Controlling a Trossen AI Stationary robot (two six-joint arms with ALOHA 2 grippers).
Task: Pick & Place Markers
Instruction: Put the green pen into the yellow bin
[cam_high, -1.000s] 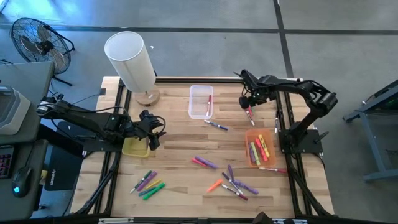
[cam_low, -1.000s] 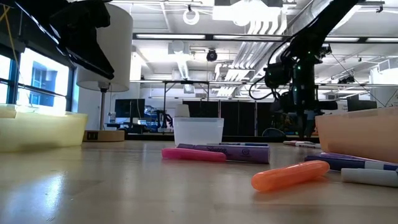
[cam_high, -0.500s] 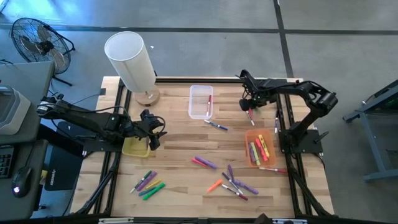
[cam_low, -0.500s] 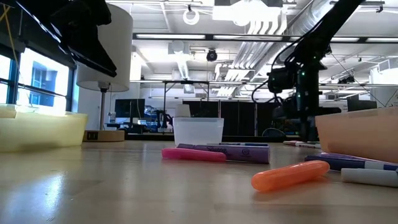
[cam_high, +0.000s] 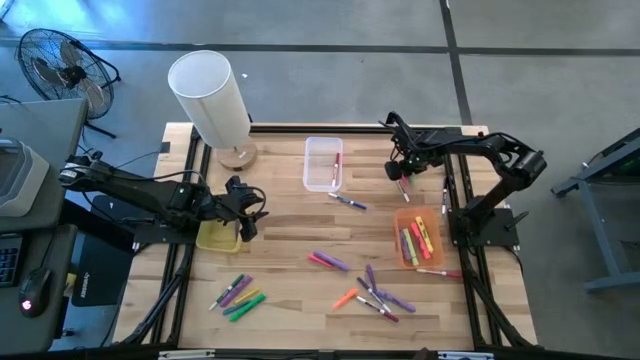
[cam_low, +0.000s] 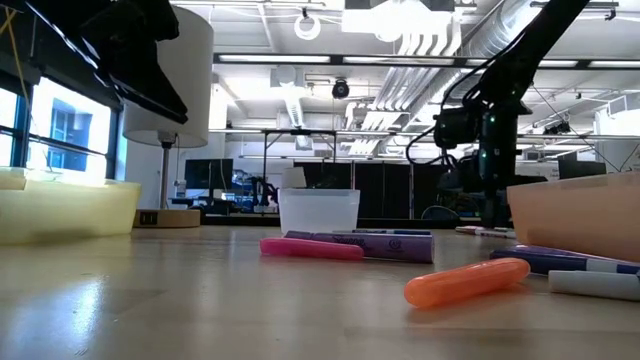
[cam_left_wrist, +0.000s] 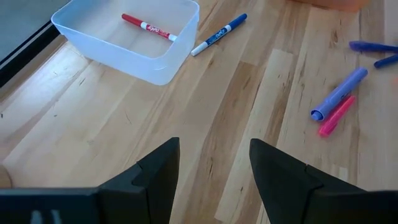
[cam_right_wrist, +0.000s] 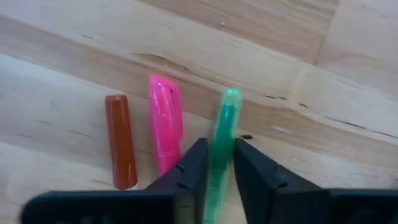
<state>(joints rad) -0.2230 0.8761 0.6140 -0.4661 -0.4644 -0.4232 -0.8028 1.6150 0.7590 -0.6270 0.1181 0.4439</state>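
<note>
Near the surface's far right edge, the right tool (cam_right_wrist: 216, 180) straddles a green marker (cam_right_wrist: 222, 140) running lengthwise between its nearly closed fingers, pink marker (cam_right_wrist: 165, 121) just beside, while the left tool (cam_left_wrist: 214, 177) waits open near the left edge.

Both arms were matte black, jointed tubes trailing thin black cables; each gripper (cam_left_wrist: 211, 180) (cam_right_wrist: 216, 180) carried two angular black fingers.
</note>
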